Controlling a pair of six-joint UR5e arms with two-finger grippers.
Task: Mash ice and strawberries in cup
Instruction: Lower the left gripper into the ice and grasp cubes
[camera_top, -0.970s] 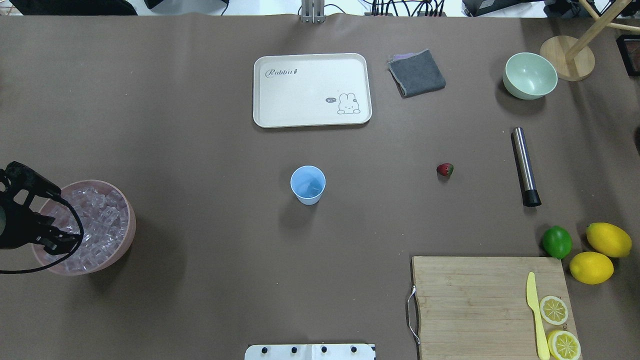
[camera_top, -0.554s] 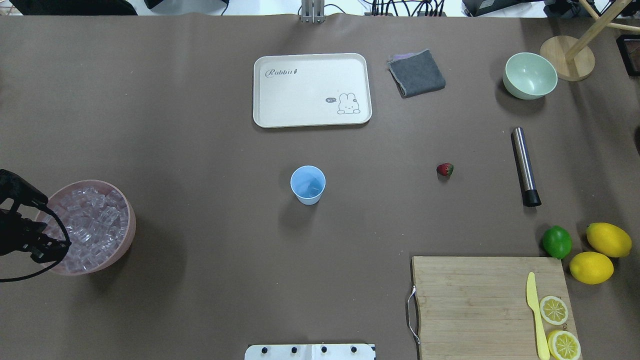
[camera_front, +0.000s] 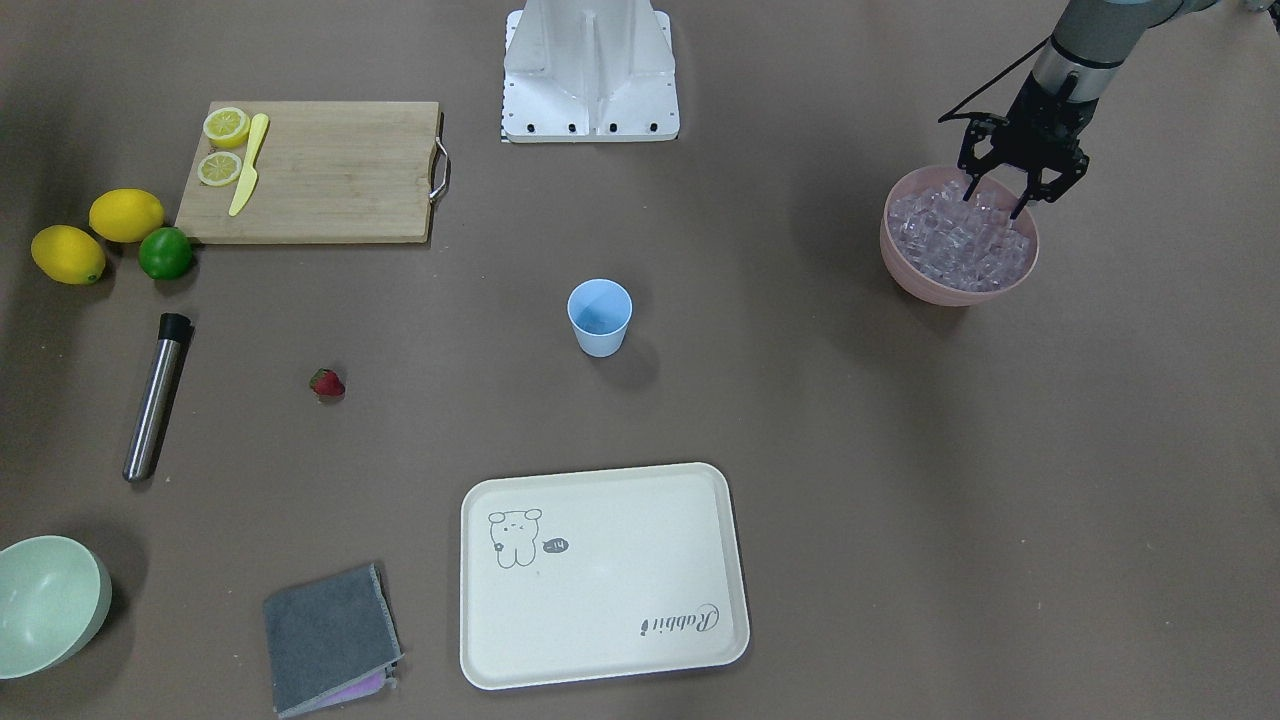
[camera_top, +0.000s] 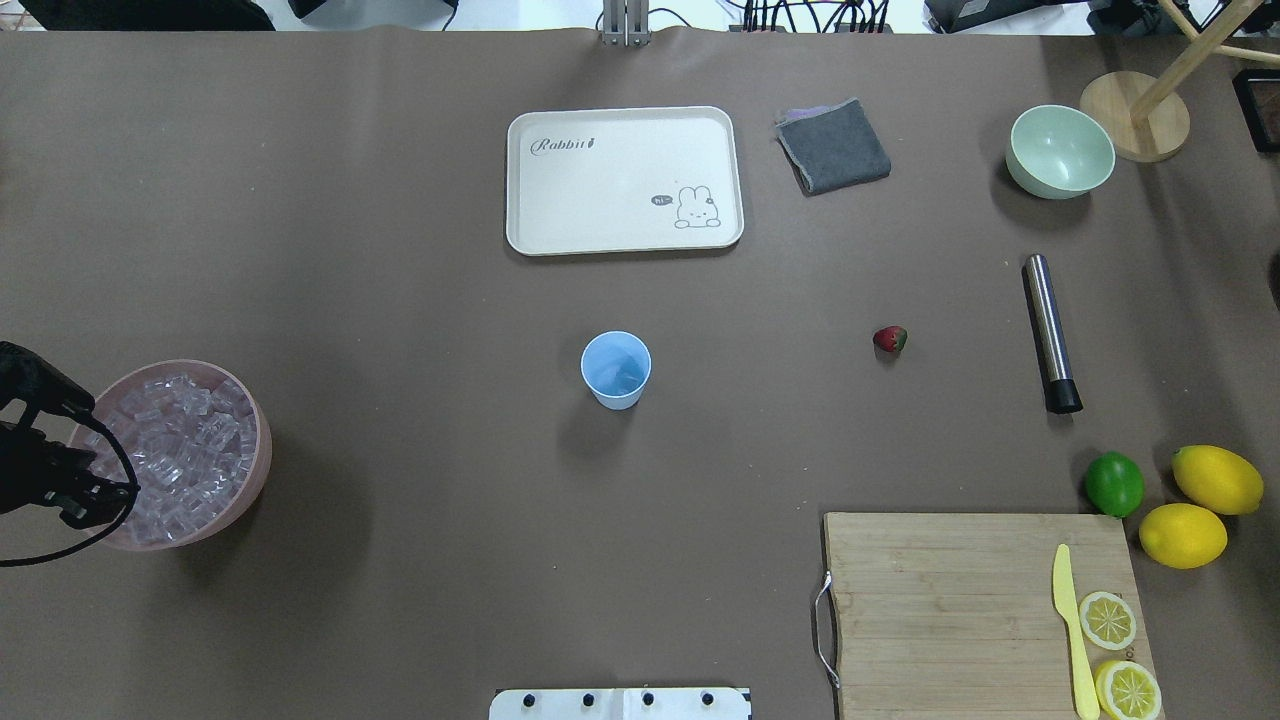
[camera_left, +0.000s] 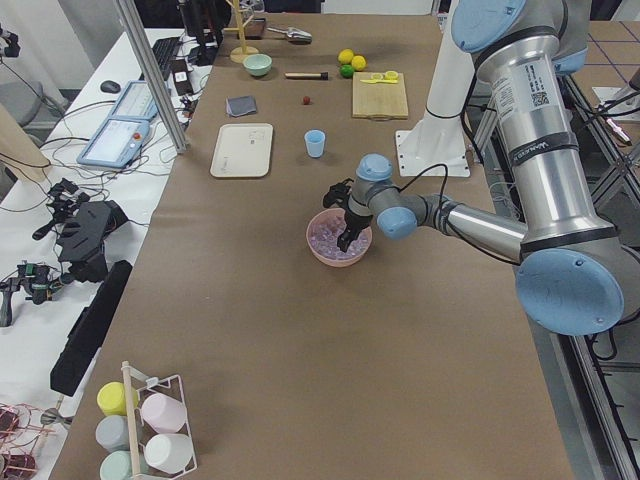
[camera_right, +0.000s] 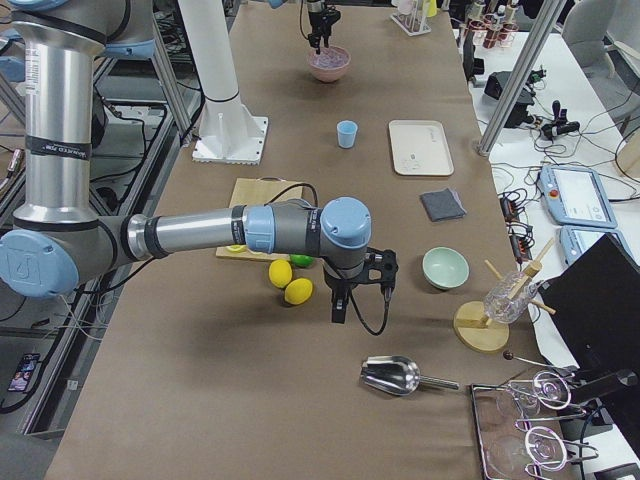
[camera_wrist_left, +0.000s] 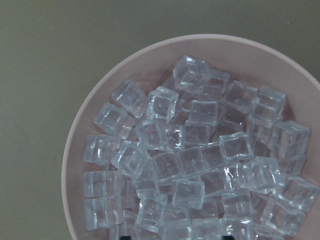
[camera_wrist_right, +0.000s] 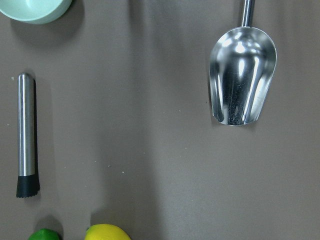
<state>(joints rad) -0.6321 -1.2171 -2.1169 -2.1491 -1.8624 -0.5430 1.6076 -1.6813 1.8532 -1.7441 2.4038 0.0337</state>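
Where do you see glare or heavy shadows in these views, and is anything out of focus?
Right wrist view: bright glare patches on the metal scoop, otherwise sharp. Left wrist view: the ice is in focus, with small sparkles. Overhead view: even light, with soft shadows beside the cup and the pink bowl; nothing looks blurred.

The ice (camera_wrist_left: 190, 150) looks glossy, the cup (camera_top: 612, 397) matt

overhead: rear, looking down | front: opposite, steep | sides: lengthwise, far | wrists: close, downward | shared: cup (camera_top: 615, 368)
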